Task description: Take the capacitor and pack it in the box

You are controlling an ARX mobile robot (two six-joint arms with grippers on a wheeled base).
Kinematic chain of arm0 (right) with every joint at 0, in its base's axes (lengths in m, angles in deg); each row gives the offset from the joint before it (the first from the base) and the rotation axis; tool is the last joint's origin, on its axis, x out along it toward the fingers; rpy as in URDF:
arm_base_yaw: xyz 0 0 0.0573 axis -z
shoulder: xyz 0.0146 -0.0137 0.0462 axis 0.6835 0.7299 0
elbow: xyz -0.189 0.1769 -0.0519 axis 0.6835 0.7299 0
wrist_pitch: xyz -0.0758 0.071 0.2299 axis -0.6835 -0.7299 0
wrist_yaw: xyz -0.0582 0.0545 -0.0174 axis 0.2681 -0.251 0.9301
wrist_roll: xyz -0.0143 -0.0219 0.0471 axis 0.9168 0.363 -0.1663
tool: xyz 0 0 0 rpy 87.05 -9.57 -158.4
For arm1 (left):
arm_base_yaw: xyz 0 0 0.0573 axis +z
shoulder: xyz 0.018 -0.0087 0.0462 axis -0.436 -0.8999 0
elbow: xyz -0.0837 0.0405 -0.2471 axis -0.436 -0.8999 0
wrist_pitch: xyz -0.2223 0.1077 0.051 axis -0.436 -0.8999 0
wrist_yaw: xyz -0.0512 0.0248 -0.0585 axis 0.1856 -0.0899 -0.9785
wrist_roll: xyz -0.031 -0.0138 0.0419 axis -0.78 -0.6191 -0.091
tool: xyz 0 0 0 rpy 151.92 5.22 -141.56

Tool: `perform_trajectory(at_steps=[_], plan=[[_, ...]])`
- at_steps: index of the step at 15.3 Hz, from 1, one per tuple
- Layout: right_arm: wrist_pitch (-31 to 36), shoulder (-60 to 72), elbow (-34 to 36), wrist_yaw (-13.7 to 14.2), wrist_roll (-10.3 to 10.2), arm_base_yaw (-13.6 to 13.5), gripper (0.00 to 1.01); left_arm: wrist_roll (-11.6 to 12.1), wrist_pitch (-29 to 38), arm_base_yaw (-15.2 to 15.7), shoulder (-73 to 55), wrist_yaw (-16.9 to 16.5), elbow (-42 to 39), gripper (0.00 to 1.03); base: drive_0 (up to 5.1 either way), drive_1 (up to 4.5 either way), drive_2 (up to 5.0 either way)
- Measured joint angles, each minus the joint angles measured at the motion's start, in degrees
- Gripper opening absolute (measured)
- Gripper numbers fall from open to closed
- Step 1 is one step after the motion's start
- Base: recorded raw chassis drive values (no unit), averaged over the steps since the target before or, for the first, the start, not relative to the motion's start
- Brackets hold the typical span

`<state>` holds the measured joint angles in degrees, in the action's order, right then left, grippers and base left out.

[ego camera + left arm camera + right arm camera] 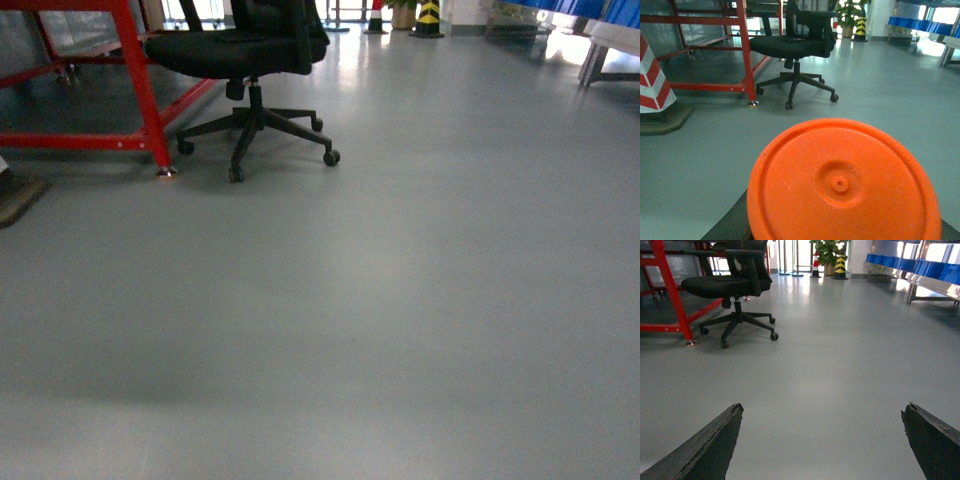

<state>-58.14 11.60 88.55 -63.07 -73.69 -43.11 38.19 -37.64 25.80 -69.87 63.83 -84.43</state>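
Note:
The capacitor point(842, 182) fills the lower half of the left wrist view, its round bright orange end face turned toward the camera. My left gripper point(842, 222) is shut on it; a dark finger point(732, 225) shows at its lower left edge and the rest is hidden behind it. In the right wrist view my right gripper point(822, 410) stands wide open above the bare grey floor, with nothing between its dark fingers point(715, 445). The box is out of view. Neither gripper shows in the head view.
A black office chair point(250, 60) on castors stands ahead at the left, beside a red metal frame point(140, 90). A red-and-white cone point(652, 75) stands at the far left. Blue bins point(920, 265) line a rack at the far right. Grey floor point(400, 300) stretches ahead.

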Motion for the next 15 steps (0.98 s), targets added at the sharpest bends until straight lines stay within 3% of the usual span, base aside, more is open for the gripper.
perform_trajectory(at_steps=[15], plan=[[-0.1,0.0,0.0,0.0,0.0,0.0,0.98,0.0,-0.1,0.0,0.0,0.0,0.0,0.44,-5.1,2.39,2.4]])
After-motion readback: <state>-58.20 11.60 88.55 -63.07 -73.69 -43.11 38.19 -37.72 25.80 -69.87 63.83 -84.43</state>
